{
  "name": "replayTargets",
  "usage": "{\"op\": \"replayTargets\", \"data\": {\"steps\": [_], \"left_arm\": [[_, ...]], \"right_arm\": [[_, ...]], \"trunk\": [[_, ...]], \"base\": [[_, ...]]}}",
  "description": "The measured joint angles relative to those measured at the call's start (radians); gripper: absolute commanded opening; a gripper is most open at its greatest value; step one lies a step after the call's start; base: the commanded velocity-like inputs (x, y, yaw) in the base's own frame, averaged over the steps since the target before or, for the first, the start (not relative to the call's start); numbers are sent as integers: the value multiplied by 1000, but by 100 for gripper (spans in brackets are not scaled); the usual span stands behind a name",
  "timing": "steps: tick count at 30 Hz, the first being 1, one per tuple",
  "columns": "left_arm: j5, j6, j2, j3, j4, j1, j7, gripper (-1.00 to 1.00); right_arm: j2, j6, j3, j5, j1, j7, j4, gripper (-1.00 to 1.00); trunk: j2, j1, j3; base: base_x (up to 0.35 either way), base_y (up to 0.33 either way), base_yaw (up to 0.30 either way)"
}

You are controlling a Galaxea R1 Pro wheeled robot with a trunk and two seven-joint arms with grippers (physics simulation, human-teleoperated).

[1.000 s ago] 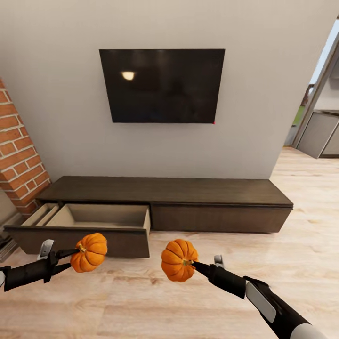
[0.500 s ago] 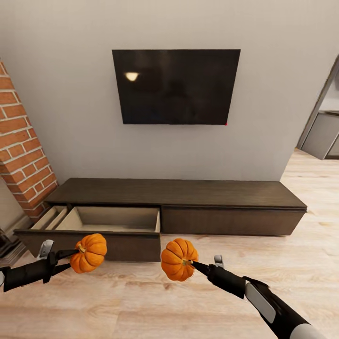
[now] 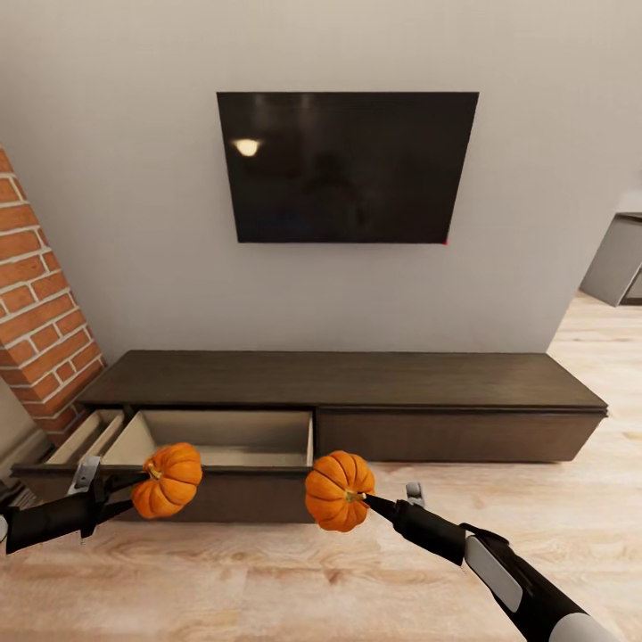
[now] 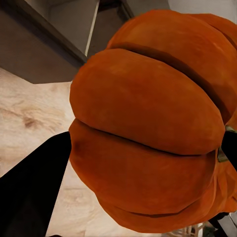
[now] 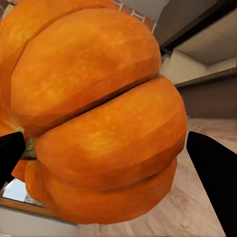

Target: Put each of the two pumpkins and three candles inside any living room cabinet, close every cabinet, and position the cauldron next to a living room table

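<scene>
Gripping a pumpkin [image 3: 168, 480], the left gripper [image 3: 134, 486] is clamped; the right gripper [image 3: 364, 499] pinches another pumpkin [image 3: 339, 491]. Both hover before the cabinet [image 3: 357, 383], its drawer [image 3: 218, 437] open over wood floor [image 3: 267, 588]

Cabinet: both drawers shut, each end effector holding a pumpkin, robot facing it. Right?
Not quite. The cabinet's left drawer is pulled open, its pale interior showing in the head view; only the right drawer front is shut. The rest holds: left end effector grips one pumpkin, right end effector grips the other pumpkin.
</scene>
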Motion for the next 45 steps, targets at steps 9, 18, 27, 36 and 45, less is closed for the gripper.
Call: {"op": "replayTargets", "data": {"steps": [9,18,27,36,45], "left_arm": [[0,0,0,2,1,0,0,-100],[0,0,1,0,1,0,0,-100],[-1,0,1,0,2,0,0,-100],[-2,0,1,0,3,0,0,-100],[-2,0,1,0,3,0,0,-100]], "right_arm": [[0,-1,0,-1,0,-2,0,-100],[1,-6,2,-2,0,-31,0,-100],[32,72,6,-9,0,-129,-31,-100],[78,114,4,-2,0,-141,-45,-100],[81,113,4,0,0,-142,-44,-100]], "trunk": [[0,0,0],[0,0,0],[0,0,0],[0,0,0],[0,0,0]], "base": [[197,253,-1],[171,284,0],[206,263,0],[207,235,0],[208,183,0]]}}
